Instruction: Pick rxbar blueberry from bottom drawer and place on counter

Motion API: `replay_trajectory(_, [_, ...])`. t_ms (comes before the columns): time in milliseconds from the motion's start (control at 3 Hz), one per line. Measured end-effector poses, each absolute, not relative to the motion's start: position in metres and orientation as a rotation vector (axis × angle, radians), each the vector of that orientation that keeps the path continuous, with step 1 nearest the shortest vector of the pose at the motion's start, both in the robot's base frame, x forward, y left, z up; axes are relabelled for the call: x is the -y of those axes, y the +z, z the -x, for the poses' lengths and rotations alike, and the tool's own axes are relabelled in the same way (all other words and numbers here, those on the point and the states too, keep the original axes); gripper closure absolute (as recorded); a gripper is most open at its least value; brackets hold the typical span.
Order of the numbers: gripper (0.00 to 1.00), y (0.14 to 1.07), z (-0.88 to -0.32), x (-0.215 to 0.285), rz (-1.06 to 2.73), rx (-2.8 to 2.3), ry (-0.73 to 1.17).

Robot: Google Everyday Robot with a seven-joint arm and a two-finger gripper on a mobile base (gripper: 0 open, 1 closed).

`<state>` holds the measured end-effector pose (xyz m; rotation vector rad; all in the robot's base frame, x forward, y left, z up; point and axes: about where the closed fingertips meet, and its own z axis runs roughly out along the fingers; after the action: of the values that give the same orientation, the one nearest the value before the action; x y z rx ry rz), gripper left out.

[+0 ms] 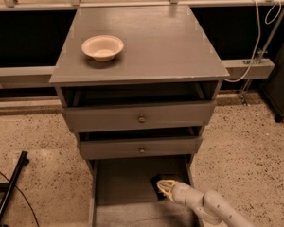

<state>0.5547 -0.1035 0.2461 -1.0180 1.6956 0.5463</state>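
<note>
The bottom drawer is pulled open at the foot of the cabinet, showing its flat grey floor. The rxbar blueberry, a small dark wrapper, lies on that floor near the right wall. My gripper reaches into the drawer from the lower right on a pale arm, and its tip is above the bar, covering part of it. The counter is the broad grey top of the cabinet.
A cream bowl stands on the counter's left side. Two knobbed drawers sit slightly open above the bottom drawer and overhang it. A black bar lies on the speckled floor at the left. A white cable hangs at the right.
</note>
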Motion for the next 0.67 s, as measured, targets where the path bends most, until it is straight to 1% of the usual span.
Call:
replay_trajectory(333, [1.0, 0.296, -0.546, 0.096, 1.097, -1.627, 0.535])
replay_trajectory(667, [0.74, 0.271, -0.561, 0.095, 1.11, -1.783, 0.504])
